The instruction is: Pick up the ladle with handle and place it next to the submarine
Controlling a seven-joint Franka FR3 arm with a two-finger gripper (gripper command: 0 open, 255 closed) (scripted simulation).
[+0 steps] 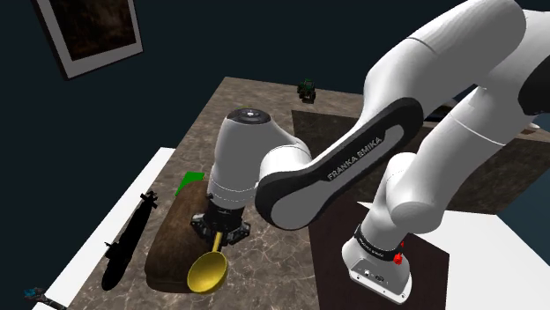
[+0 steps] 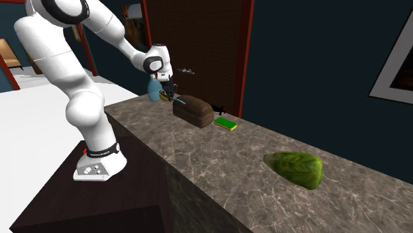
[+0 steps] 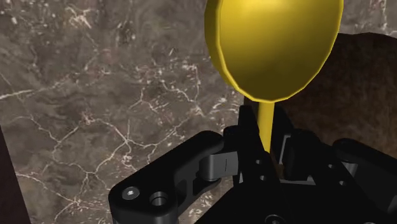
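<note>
Clamps the thin yellow stem of the ladle (image 1: pixel 208 271) between both black fingers of the gripper (image 3: pixel 267 158), pinching it with no gap on either side. Holds the golden bowl out past the fingertips, hanging over the brown marble counter (image 1: pixel 273 264); cannot tell from the shoulder view whether touching it.

Close by the bowl: a dark brown loaf (image 1: pixel 172 238), lying lengthwise and squarely between the ladle and the black submarine (image 1: pixel 128 238). Submarine stretched along the counter's edge on the loaf's other side, at the shoulder view's left, well short of the ladle.

Beyond the loaf's other end, a flat green sponge with a yellow underside (image 2: pixel 226 124), near the submarine. Farther along the counter in the second exterior view, well apart from everything else, a lumpy green leafy thing (image 2: pixel 294 167). At the counter's distant edge in the shoulder view, a small dark object (image 1: pixel 306 88), too small to name. On the dark wall above, a framed picture (image 1: pixel 88 31).
</note>
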